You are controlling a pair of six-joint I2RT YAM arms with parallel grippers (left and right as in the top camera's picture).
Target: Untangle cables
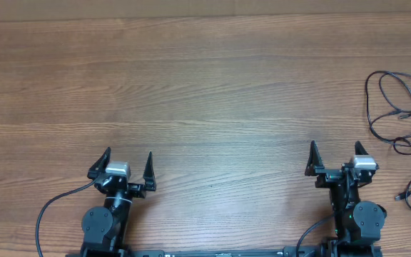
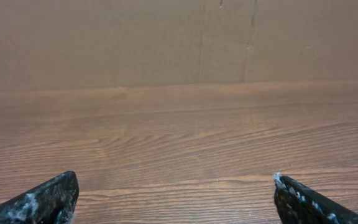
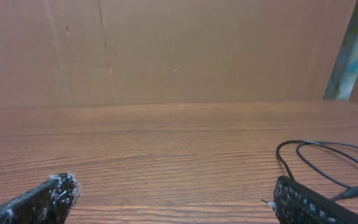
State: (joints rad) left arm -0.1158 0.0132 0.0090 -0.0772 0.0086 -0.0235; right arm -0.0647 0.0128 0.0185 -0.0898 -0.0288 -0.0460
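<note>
The cables (image 1: 402, 114) lie in loose overlapping loops at the right edge of the tabletop (image 1: 205, 86), nearest the right pincer (image 1: 336, 146), which like the left pincer (image 1: 128, 153) gapes wide and empty. Thin, light and limp, they will likely snag; a plug end or outer loop looks the best hold.

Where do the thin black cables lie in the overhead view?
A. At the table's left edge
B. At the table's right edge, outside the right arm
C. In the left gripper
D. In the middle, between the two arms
B: the cables sprawl in loose loops at the right edge of the table, out beyond the right gripper, which is open and not touching them.
</note>
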